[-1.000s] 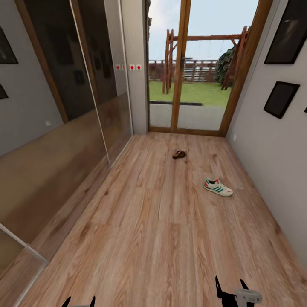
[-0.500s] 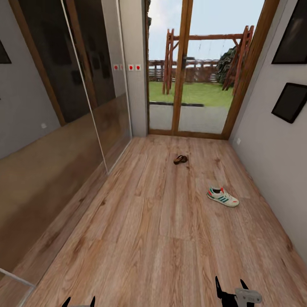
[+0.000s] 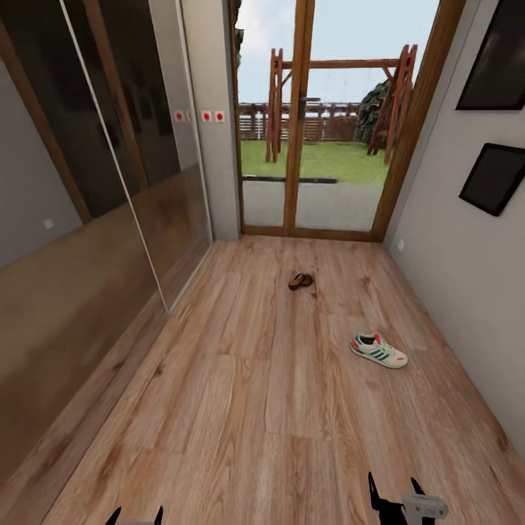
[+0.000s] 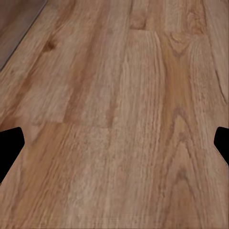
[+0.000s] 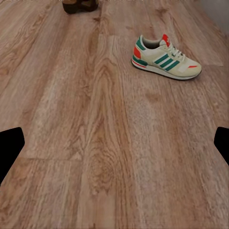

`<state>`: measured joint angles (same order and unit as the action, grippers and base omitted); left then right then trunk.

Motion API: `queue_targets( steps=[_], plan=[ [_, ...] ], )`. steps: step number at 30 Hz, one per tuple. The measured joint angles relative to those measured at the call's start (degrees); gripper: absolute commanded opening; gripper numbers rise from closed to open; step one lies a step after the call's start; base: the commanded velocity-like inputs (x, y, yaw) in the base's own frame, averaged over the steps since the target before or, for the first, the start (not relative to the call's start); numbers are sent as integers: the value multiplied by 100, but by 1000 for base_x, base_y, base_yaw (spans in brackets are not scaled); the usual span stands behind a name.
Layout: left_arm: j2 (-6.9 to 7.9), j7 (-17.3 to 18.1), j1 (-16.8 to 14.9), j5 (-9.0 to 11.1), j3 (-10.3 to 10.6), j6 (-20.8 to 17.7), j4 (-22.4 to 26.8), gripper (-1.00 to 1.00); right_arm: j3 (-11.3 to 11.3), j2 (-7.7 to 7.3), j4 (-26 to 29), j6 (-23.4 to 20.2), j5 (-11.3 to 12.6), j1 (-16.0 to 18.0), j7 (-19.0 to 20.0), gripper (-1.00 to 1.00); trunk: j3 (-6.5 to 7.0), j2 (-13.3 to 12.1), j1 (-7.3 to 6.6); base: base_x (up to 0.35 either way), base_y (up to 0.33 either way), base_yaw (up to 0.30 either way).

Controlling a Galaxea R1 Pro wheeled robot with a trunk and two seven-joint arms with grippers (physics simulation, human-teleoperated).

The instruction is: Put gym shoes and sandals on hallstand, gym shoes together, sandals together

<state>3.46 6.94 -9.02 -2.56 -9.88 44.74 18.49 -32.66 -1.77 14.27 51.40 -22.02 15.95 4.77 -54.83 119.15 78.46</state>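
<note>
Both arms ride low with the left gripper and right gripper spread apart and empty, ready for the gym shoe on the corridor floor at one o'clock, a sandal lying beyond it near twelve.

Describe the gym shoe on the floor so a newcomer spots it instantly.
Start at the glass door at the corridor's far end and come back along the wood floor, keeping towards the right-hand wall. The gym shoe lies there alone: cream, green stripes, red-orange heel, unlike the dark brown sandal nearer the door.
</note>
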Motion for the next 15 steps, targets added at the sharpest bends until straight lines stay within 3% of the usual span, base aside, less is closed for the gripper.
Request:
queue_targets(
  steps=[15],
  plan=[
    [0,0,2,0,0,3,0,100,0,0,1,0,0,0,0,100,0,0,0,340,0,-2]
  ],
)
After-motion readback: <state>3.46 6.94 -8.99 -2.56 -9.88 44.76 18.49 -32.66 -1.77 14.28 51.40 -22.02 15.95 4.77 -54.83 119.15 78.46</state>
